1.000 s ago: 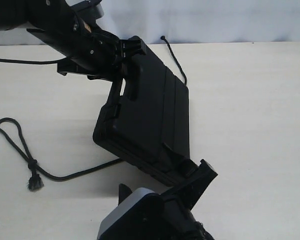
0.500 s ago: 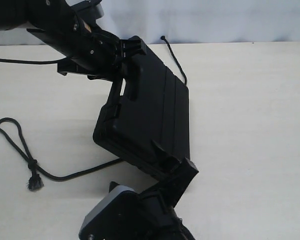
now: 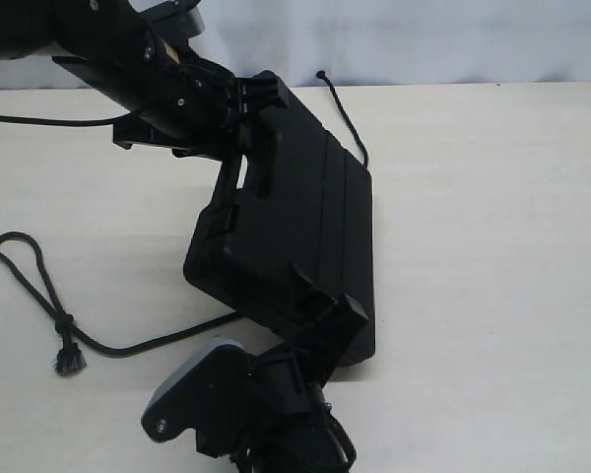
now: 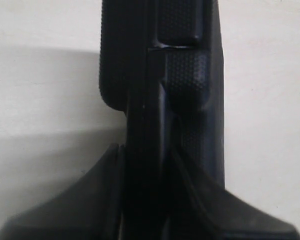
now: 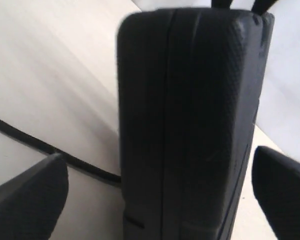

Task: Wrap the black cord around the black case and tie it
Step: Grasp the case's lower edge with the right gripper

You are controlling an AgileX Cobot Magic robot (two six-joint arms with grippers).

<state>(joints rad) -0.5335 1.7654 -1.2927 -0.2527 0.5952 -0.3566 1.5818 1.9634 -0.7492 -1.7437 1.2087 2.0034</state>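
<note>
Fingers point(image 4: 102, 192) of the left gripper point(image 3: 248, 110) are clamped on the black case point(image 3: 300, 222) at its handle end, one on each face of the thin edge, with the cut-out handle slot just below the grip in the exterior view. The right gripper point(image 3: 330, 298) comes up from the counter's near edge and has its fingers point(image 5: 30, 200) spread wide. They straddle the opposite, lower corner of the case, and a clear gap shows between each one and the textured plastic, so nothing is held there. The case sits over the middle of the pale counter point(image 3: 492, 256), tilted, with its handle end toward the far edge and its ribbed lid facing up and to the right. Whether its lower end rests on the counter cannot be told. The black cord point(image 3: 128, 347) lies loose on the counter and is not wrapped around the case. Its loop is spread out toward the left side, closed by a knot with the frayed tufted tip just beyond it toward the near edge. From the knot the cord runs right and passes out of sight under the lower part of the case, and the right wrist view shows it lying on the counter beside the case. A further stretch emerges at the case's far right side and climbs toward the counter's far edge, ending in the small knobbed tip.
</note>
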